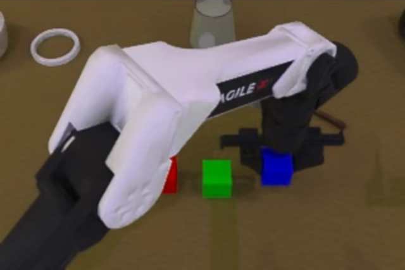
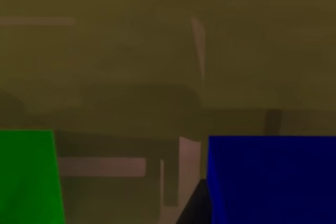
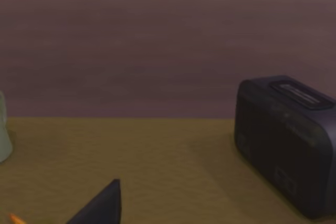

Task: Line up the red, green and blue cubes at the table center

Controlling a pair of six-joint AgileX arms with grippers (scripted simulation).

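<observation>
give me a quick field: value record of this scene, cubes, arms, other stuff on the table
red cube: left end of the row, mostly hidden under the left arm
green cube: middle of the row, free
blue cube: right end of the row, at the left gripper
left gripper: down at the blue cube, fingers visible from above
right arm: not seen in the top view
glass jar: far side of the table
white ring: far left
dark box: seen in the right wrist view, and its edge at the right border of the top view

Lighting is even and dim across the tabletop (image 1: 329, 232), with no glare. Soft shadows lie beneath the left arm. The left wrist view is hazy.
</observation>
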